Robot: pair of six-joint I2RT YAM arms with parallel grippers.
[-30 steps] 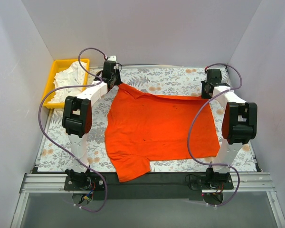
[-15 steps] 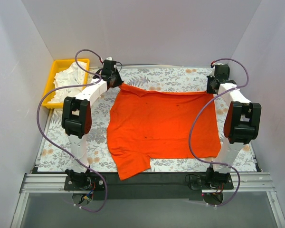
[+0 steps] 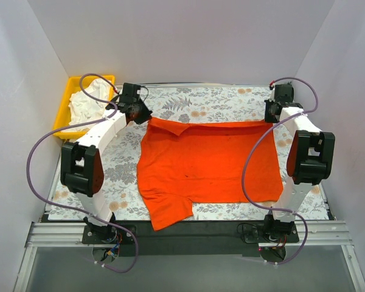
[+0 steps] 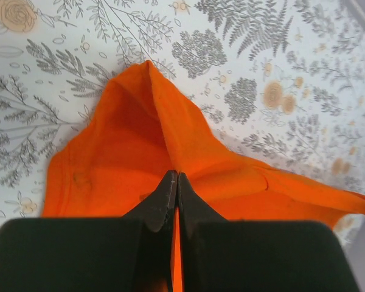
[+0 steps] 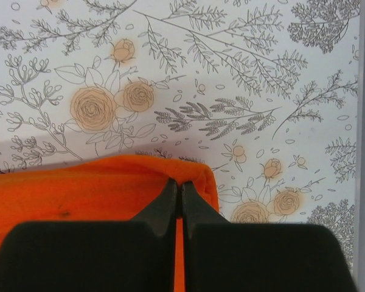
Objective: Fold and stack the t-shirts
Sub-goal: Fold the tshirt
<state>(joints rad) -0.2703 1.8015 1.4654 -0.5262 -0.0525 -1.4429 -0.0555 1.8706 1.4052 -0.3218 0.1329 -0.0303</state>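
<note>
Watching both wrist feeds, I saw the left gripper (image 4: 175, 177) and right gripper (image 5: 180, 185) each clamped on a far corner of the orange t-shirt (image 3: 207, 164) spread across the floral table (image 3: 213, 103), the white t-shirt (image 3: 85, 108) heaped in the yellow tray (image 3: 62, 112).

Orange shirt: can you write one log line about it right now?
left end effector: shut on orange shirt | right end effector: shut on orange shirt | orange shirt: spread on table | white shirt: in yellow tray
</note>
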